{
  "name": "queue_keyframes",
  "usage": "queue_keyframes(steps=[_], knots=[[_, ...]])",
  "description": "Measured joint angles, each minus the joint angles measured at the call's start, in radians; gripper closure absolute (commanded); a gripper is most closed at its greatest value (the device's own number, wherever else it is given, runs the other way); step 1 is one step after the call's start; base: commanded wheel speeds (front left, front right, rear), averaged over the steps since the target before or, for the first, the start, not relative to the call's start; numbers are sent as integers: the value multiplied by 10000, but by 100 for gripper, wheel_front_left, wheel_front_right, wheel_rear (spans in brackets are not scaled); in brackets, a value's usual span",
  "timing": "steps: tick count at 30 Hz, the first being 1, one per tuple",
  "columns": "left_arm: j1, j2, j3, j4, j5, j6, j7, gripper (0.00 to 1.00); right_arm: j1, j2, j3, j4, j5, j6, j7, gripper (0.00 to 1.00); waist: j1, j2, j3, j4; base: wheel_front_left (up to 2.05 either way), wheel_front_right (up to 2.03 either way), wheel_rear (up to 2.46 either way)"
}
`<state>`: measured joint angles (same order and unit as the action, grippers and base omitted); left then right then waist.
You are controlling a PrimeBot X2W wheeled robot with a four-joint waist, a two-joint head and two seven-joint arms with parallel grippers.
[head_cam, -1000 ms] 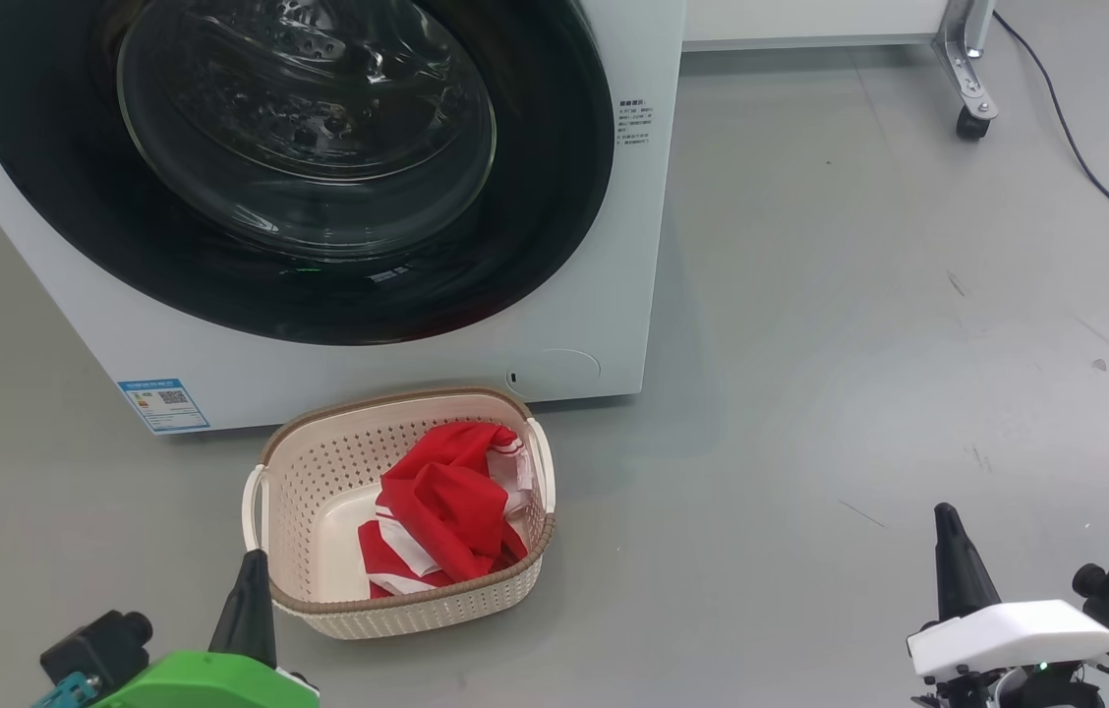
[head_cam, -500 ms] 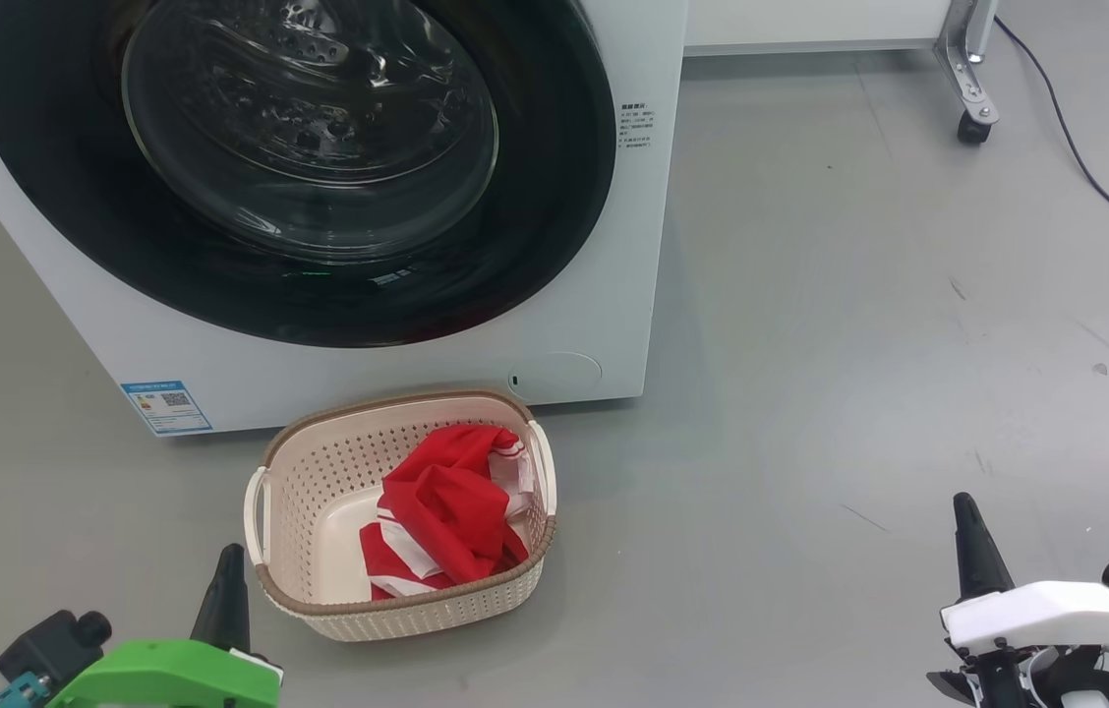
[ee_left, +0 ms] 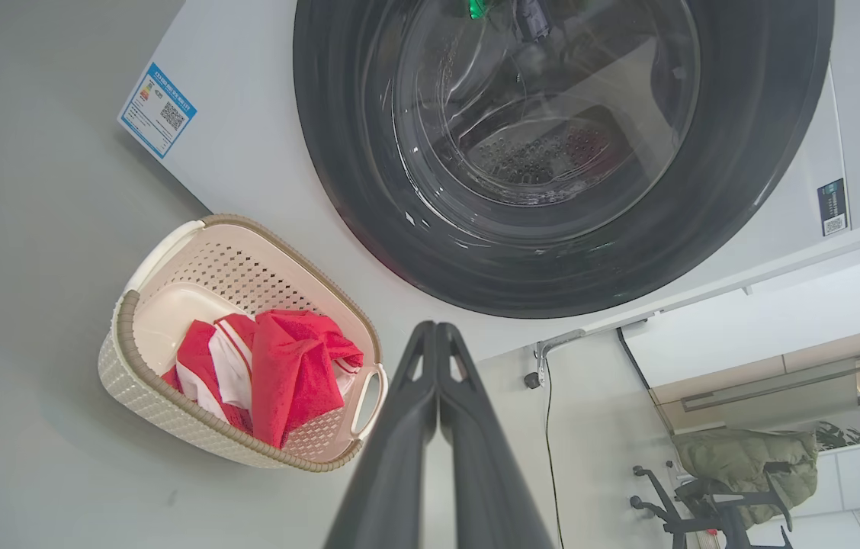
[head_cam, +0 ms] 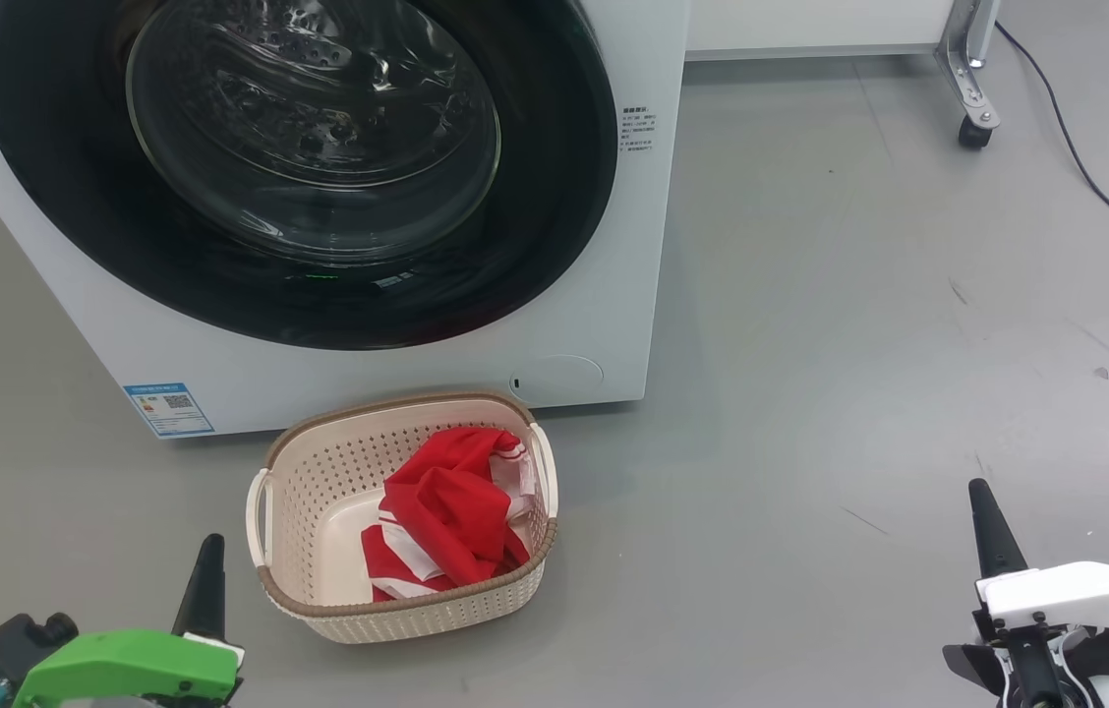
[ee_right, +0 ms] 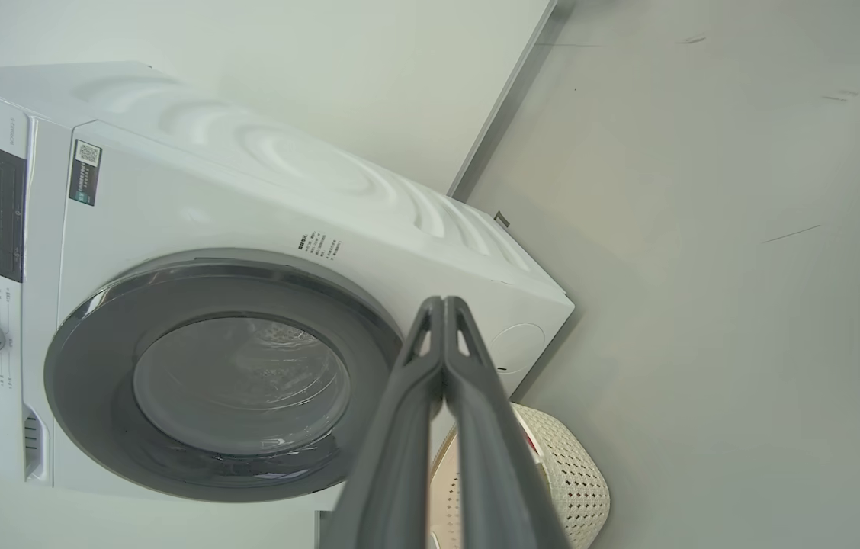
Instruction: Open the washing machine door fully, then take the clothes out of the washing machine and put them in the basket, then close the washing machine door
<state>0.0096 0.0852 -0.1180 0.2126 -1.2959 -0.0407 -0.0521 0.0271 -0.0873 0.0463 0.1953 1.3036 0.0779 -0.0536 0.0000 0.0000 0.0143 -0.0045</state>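
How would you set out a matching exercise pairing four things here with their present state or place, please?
Things: 1 washing machine door; 2 clothes; 3 basket; 4 left gripper.
States: a shut, empty; b on the floor; c closed against the washing machine; d inside the basket.
Pairs: 1-c; 2-d; 3-b; 4-a.
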Motion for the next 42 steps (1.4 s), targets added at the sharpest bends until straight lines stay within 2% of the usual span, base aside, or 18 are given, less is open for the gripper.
queue_keyframes(steps=[28,42], knots=[[-427,75,920,337,-3728,-709,788,100,-667,-113,-746,527,3680,330,771,100,0,0,-103,45,0,0,0],[-517,88,972,418,-3806,-715,830,100,-709,-142,-782,637,3777,349,836,100,0,0,-108,45,0,0,0]])
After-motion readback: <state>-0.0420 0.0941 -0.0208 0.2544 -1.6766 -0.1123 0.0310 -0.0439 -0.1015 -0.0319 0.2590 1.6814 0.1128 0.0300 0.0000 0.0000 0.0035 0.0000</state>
